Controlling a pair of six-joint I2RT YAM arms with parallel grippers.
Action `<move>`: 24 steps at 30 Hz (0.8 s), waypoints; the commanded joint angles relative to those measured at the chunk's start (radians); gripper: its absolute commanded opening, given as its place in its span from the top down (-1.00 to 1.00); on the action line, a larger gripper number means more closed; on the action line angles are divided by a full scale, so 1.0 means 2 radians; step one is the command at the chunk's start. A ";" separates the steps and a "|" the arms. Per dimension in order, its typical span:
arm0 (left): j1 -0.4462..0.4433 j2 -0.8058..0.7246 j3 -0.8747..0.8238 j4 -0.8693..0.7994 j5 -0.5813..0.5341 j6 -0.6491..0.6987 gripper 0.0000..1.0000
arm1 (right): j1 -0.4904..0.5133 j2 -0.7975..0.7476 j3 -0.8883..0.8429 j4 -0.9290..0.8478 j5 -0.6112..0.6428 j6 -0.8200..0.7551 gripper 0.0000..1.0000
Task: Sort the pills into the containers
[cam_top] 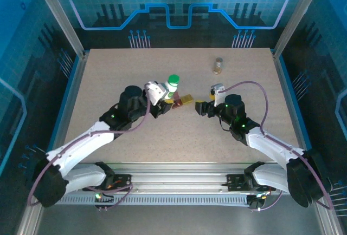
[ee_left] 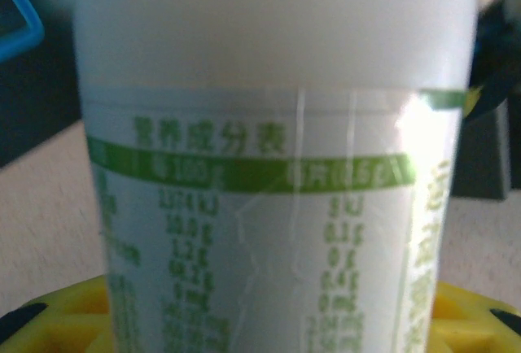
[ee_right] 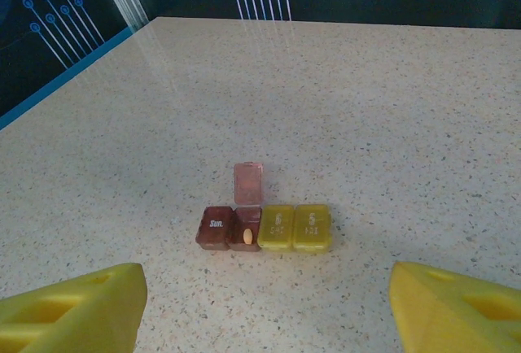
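White bottle (cam_top: 172, 86) pinched in left claw (cam_top: 168, 98) | right claw (ee_right: 269, 292) spread | 1 pill (ee_right: 247, 237) in red-brown container (ee_right: 216, 231)

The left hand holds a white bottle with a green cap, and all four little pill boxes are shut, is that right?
Not all four: the right wrist view shows one dark red-brown box with its lid flipped up and an orange pill inside. The left hand does hold the white bottle with the green cap.

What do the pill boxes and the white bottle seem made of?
Pill boxes: tinted plastic, likely; the raised red-brown lid looks semi-translucent. White bottle: probably opaque plastic, smooth, under a glossy film label that catches glare.
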 commanded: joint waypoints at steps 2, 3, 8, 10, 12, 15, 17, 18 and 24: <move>0.019 0.081 0.072 -0.188 0.016 0.049 1.00 | -0.008 -0.014 -0.003 0.005 0.018 -0.007 -0.58; 0.024 0.107 0.090 -0.214 0.018 0.058 1.00 | -0.008 -0.014 -0.003 0.005 0.018 -0.007 -0.58; 0.031 0.196 0.148 -0.285 0.003 0.110 1.00 | -0.008 -0.013 -0.003 0.005 0.019 -0.005 -0.58; 0.031 0.228 0.175 -0.313 -0.005 0.129 1.00 | -0.008 -0.014 -0.003 0.004 0.019 -0.004 -0.58; 0.031 0.264 0.207 -0.345 -0.014 0.144 1.00 | -0.008 -0.013 -0.003 0.005 0.019 -0.003 -0.58; 0.031 0.312 0.251 -0.392 -0.034 0.162 1.00 | -0.008 -0.012 -0.003 0.005 0.018 -0.002 -0.58; 0.032 0.339 0.275 -0.416 -0.052 0.170 1.00 | -0.008 -0.011 -0.003 0.005 0.017 -0.002 -0.59; 0.031 0.349 0.287 -0.421 -0.059 0.170 1.00 | -0.008 -0.011 -0.003 0.005 0.017 -0.001 -0.59; 0.030 0.399 0.350 -0.465 -0.097 0.183 1.00 | -0.008 -0.010 -0.003 0.005 0.016 0.000 -0.59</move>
